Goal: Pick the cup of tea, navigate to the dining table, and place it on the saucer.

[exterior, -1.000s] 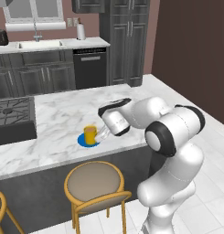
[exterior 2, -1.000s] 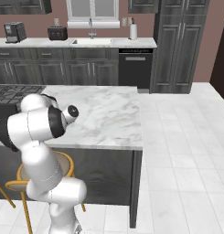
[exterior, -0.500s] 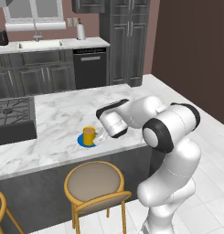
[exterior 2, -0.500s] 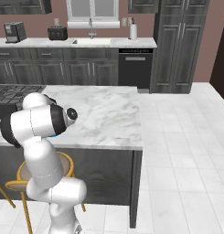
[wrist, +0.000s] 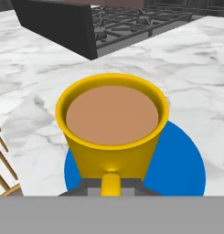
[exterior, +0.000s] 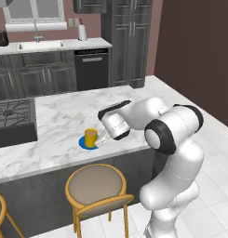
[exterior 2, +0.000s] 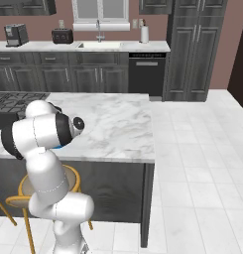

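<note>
The smooth yellow cup of tea (wrist: 112,130), tapered and filled with brown liquid, is set upright on the flat round blue saucer (wrist: 182,164) on the veined marble dining table (exterior: 64,118). Its small handle is pinched by the closed gripper (exterior: 103,140).

A black cooktop (exterior: 12,115) is set into the counter at its left end, its grates seen close in the hand view (wrist: 131,20). Two round stools (exterior: 97,186) with yellow frames and grey seats are placed at the counter's near side. Along the back wall, dark cabinets (exterior 2: 53,77) are topped by a sink (exterior 2: 99,45) with a tap beneath a window (exterior 2: 98,10). A dishwasher (exterior 2: 147,74), a paper towel roll (exterior 2: 144,33), a toaster (exterior 2: 62,36) and a coffee machine (exterior 2: 16,34) are seen there.
</note>
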Robot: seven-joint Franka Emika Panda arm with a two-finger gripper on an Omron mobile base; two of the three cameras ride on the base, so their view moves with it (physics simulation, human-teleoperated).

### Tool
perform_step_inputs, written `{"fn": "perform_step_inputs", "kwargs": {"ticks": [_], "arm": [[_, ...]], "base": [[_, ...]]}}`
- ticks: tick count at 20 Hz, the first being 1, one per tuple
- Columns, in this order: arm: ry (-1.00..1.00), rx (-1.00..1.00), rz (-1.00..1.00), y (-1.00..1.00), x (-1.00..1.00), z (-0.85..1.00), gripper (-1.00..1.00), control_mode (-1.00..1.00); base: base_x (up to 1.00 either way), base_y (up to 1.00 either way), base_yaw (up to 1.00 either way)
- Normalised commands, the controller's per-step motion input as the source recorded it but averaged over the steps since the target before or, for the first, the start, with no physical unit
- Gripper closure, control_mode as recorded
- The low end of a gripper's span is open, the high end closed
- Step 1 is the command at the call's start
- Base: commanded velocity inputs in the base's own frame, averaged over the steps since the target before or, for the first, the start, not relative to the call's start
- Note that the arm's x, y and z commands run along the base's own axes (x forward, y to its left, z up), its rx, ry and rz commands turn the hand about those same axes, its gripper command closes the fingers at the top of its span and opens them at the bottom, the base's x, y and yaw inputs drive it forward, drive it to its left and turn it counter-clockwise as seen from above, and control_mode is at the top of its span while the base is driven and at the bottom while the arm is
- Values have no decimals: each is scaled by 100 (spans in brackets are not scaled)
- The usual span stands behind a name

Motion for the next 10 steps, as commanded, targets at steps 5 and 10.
{"fn": "perform_step_inputs", "kwargs": {"ticks": [5,10], "arm": [[0,0,0,0,0,0,100,-100],[0,0,0,0,0,0,-100,-100]], "base": [[0,0,0],[0,0,0]]}}
